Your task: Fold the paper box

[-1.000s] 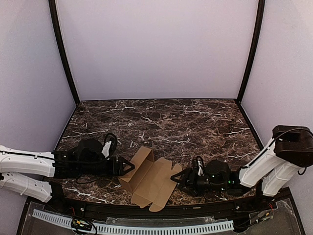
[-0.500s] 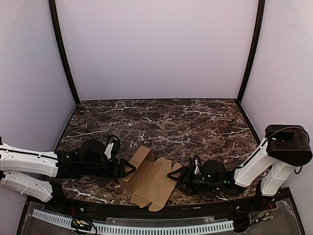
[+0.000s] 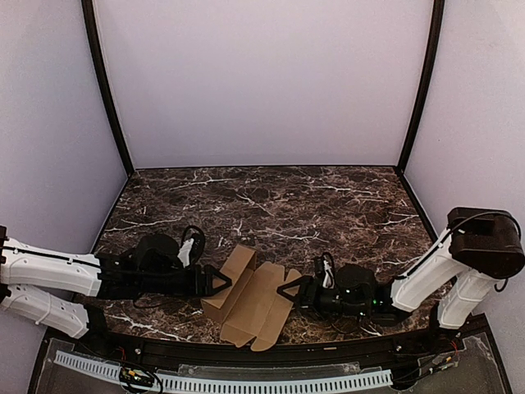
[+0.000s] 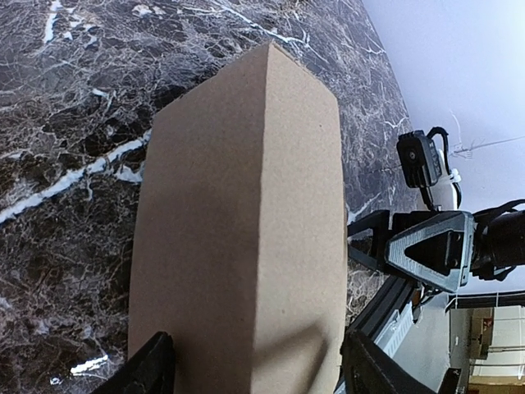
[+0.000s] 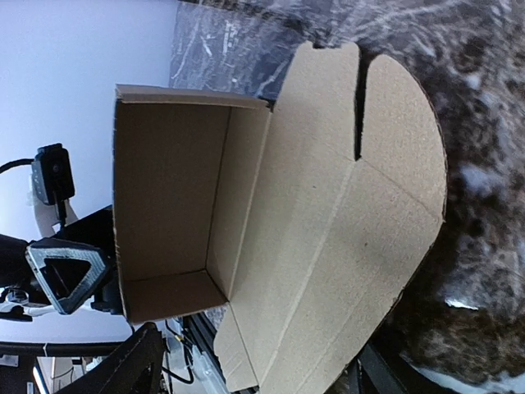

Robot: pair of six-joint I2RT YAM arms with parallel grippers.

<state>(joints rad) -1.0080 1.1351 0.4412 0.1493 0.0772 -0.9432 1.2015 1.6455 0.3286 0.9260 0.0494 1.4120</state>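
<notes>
The paper box [image 3: 246, 300] is tan cardboard, half formed, lying near the table's front edge with its tray part on the left and its lid flap spread to the right. My left gripper [image 3: 220, 282] is open and lies low against the tray's outer wall. In the left wrist view that wall [image 4: 238, 213] fills the space ahead of the left gripper [image 4: 258, 373]. My right gripper [image 3: 287, 291] is open at the lid flap's right edge. In the right wrist view the box [image 5: 328, 230] shows its hollow inside, and the flap runs down between the right gripper's [image 5: 254, 377] fingers.
The dark marble table [image 3: 271, 205] is walled by lilac panels with black corner posts [image 3: 107, 90]. A black rail and a white cable chain [image 3: 230, 382] run along the near edge, just below the box.
My right gripper has slid left against the lid flap, which now stands steeper. My left gripper has crept right against the tray wall. The box looks narrower from above.
</notes>
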